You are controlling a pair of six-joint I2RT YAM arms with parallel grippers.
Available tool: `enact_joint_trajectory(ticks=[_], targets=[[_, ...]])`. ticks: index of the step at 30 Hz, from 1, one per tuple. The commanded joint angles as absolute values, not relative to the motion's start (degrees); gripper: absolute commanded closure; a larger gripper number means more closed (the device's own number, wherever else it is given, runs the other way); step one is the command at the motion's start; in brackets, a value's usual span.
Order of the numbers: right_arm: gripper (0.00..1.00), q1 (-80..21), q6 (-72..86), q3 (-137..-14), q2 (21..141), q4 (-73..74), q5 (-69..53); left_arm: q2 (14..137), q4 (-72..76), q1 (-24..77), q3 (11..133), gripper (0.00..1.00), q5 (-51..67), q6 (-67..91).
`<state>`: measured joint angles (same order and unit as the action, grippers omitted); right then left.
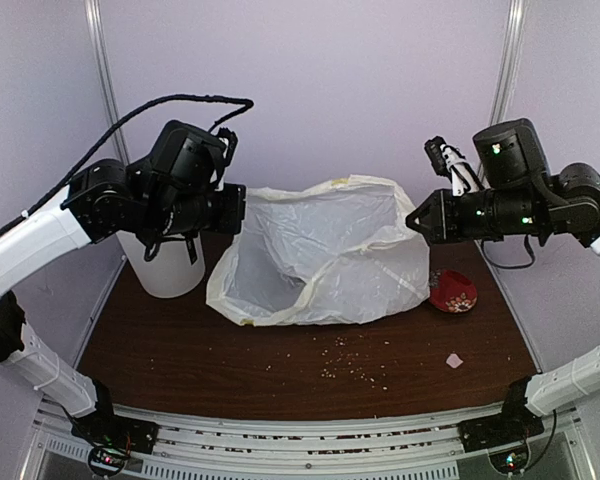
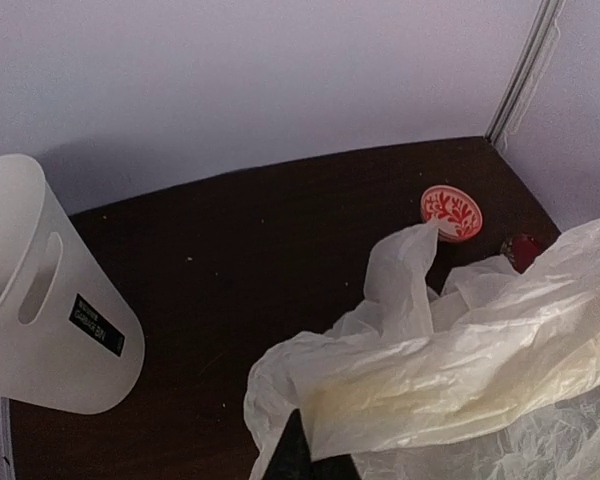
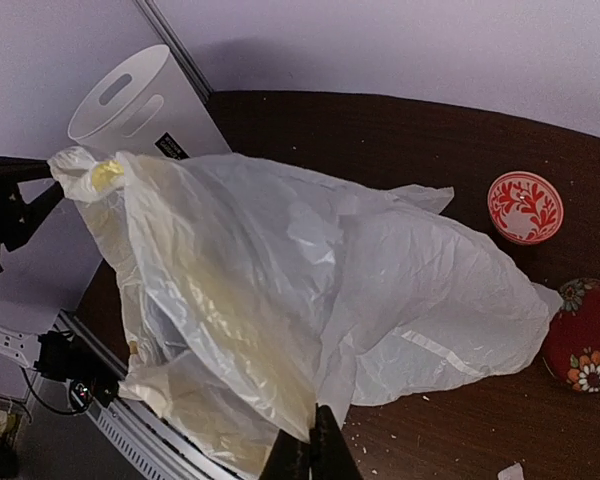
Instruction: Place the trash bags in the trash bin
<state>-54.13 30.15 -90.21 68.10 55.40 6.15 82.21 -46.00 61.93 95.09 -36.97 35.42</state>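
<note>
Left fingers and right fingers each clamp the trash bag, spread right of the trash bin. Carrying step, judged; next, bring it over the bin's mouth.

One trash bag, one trash bin, two red-patterned bowls, one paper scrap
</note>
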Motion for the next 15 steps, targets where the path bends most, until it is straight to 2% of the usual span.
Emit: enact_joint_trajectory(ticks=[1,7,11,15], targets=[[1.00,-53.2,35.5,-95.2,69.6,65.5,7.6,84.2,-55.8,58.3,97.6,1.00,-21.7,38.5],[1.00,-41.9,33.9,-90.0,75.4,65.5,7.4,88.5,-59.0,49.8,98.9,1.00,-20.1,39.5],[1.00,-34.0,31.0,-88.8,80.6,58.7,5.1,89.8,-51.5,42.2,94.3,1.00,-15.0,38.2],[1.00,-32.6,30.9,-94.2,89.9,49.5,1.5,96.2,-41.8,39.4,95.0,1.00,-7.1,35.4]])
